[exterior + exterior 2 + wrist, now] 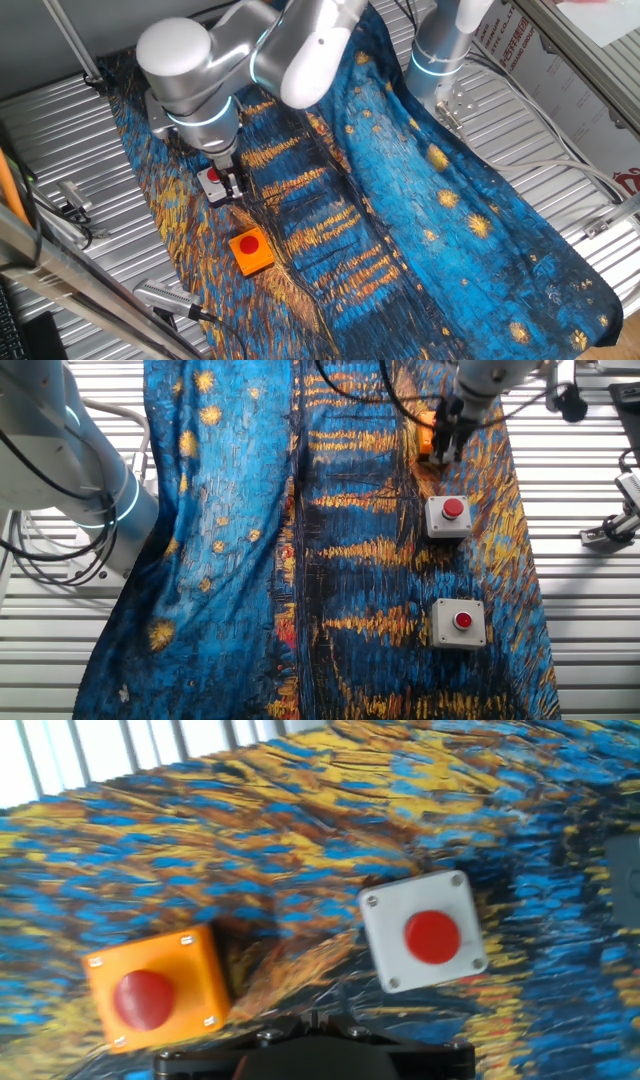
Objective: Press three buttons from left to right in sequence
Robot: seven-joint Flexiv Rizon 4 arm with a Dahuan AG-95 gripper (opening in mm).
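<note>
Three red-capped buttons lie in a row on a blue and yellow painted cloth [240, 540]. The orange-based button [250, 250] is partly hidden behind the fingers in the other fixed view [425, 442] and sits at the left in the hand view [150, 990]. The middle grey button [448, 515] shows beside the fingers in one fixed view [210, 180] and at the right in the hand view [425, 933]. The last grey button [460, 622] is hidden behind the arm in one fixed view. My gripper [233, 190] [443, 452] hovers above the cloth between the orange and middle buttons. Its fingers are closed.
The cloth lies on a ribbed metal table [560, 150]. A second arm's base [440, 50] [70, 470] stands beside the cloth. Metal fixtures [612, 528] and a metal tool [165, 297] sit by the cloth's edges. Cables run along the table.
</note>
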